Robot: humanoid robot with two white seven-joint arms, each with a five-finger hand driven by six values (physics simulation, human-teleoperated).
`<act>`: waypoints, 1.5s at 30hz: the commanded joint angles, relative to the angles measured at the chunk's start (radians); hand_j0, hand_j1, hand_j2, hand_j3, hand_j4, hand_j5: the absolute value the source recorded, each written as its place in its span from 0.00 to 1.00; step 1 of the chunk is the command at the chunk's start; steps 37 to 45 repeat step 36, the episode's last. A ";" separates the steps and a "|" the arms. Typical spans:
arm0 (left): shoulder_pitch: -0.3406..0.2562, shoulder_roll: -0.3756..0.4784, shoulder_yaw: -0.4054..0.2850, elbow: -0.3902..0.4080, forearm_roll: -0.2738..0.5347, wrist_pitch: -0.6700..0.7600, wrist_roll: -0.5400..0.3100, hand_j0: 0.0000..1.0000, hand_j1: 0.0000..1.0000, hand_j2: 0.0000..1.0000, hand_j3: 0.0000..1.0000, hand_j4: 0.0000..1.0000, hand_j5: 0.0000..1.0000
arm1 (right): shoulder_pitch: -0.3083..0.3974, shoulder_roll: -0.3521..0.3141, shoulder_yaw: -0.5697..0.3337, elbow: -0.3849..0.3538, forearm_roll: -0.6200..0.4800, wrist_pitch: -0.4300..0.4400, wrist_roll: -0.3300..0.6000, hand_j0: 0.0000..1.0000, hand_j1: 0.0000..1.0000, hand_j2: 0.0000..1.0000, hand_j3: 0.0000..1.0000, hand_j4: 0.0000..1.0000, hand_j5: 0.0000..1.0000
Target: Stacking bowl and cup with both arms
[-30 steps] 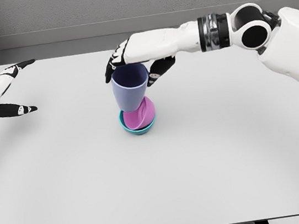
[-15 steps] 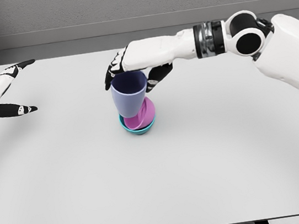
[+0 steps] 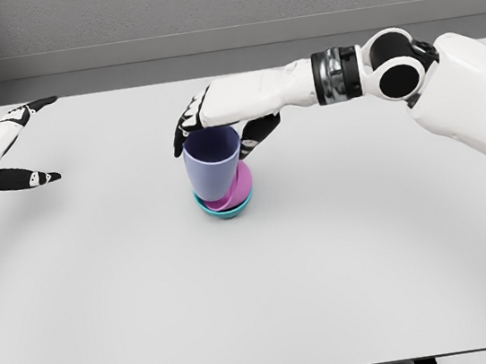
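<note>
At the far left, the left hand is seen resting above the white table, well apart from everything else. Its fingers are spread, with the thumb held away from the rest, and nothing is held in them.

Near the middle of the table, slightly left of centre, the stack is found. A teal bowl sits on the table surface, and only its rim and a strip of its outer wall are visible. A pink bowl is nested in it, tilted so that its right edge stands higher than the teal rim. A lavender cup is being lowered upright toward the pink bowl, mouth upward, its base still in view in front of the pink bowl.

The cup's rim is enclosed by the right hand, which is reached in from the right on a long white forearm. The dark fingers are curled around the left side of the rim, and the thumb is pressed against the right side, so the cup is gripped between them. Whether the cup's base is fully seated cannot be told.
</note>
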 commanded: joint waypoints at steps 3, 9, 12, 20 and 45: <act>0.000 0.001 0.001 -0.002 0.008 0.001 0.001 1.00 1.00 1.00 1.00 1.00 1.00 | -0.002 -0.001 -0.001 0.000 -0.005 0.003 -0.001 0.72 0.72 0.72 0.72 0.72 0.72; 0.000 -0.001 0.001 -0.002 0.008 0.001 0.001 1.00 1.00 1.00 1.00 1.00 1.00 | -0.003 -0.003 -0.001 0.000 -0.004 0.003 0.001 0.97 0.97 0.97 0.97 0.97 0.97; 0.000 -0.001 0.001 -0.002 0.008 0.001 0.001 1.00 1.00 1.00 1.00 1.00 1.00 | -0.003 -0.003 -0.001 0.000 -0.005 0.003 0.002 1.00 1.00 1.00 1.00 1.00 1.00; 0.000 -0.001 0.001 -0.002 0.008 0.001 0.001 1.00 1.00 1.00 1.00 1.00 1.00 | -0.006 -0.013 -0.004 0.000 -0.005 0.003 0.005 1.00 1.00 1.00 1.00 1.00 1.00; 0.002 0.001 0.001 -0.002 0.010 0.001 0.001 1.00 1.00 1.00 1.00 1.00 1.00 | 0.063 -0.389 -0.175 0.190 -0.038 0.003 0.004 1.00 1.00 1.00 1.00 1.00 1.00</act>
